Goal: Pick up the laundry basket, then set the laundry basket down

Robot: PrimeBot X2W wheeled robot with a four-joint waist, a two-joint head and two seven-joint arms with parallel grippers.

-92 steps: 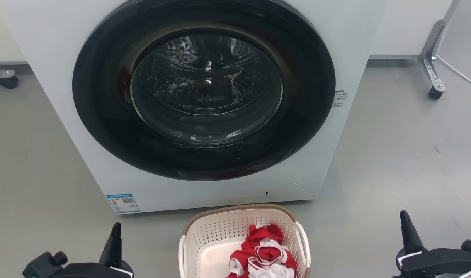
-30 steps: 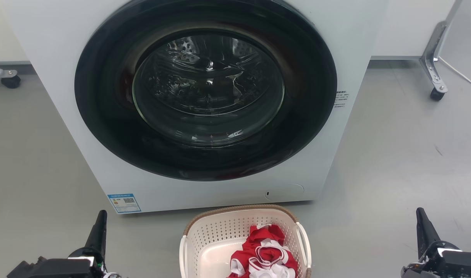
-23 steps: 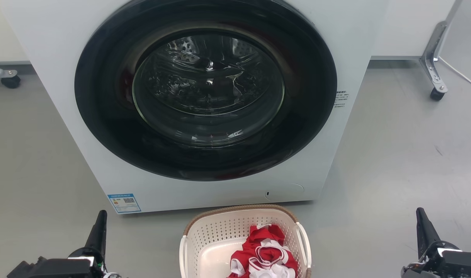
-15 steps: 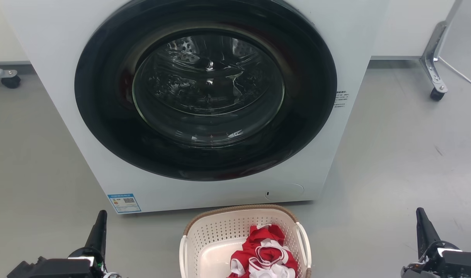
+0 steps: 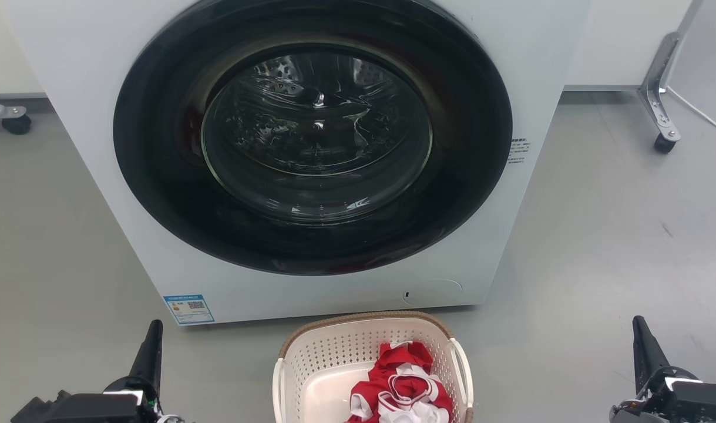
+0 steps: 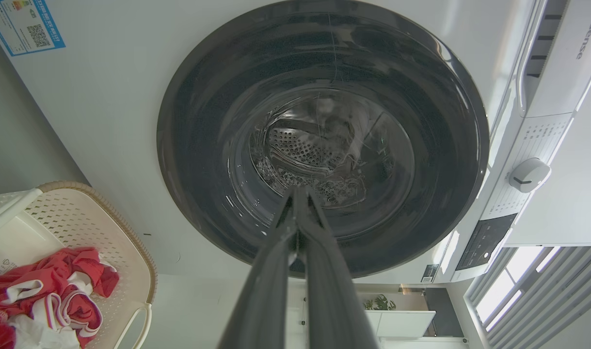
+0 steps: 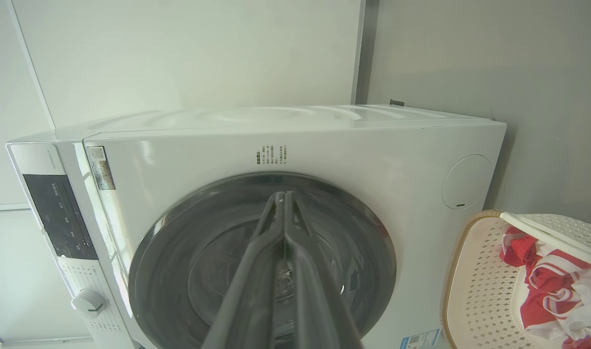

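The laundry basket [image 5: 334, 352] sits on the floor [image 5: 598, 264] with red and white clothes [image 5: 402, 385] inside. The left fingers [image 5: 149, 352] and right fingers [image 5: 645, 349] are squeezed together, holding nothing.

Grey floor [image 5: 598, 235], white wall [image 7: 179, 58]

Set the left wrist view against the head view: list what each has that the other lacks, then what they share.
Left wrist view adds the control dial and the dark display panel. Head view adds the right pincer, the round hatch and a castor. Shared: washer door, laundry basket, red-and-white clothing, blue label, left pincer.
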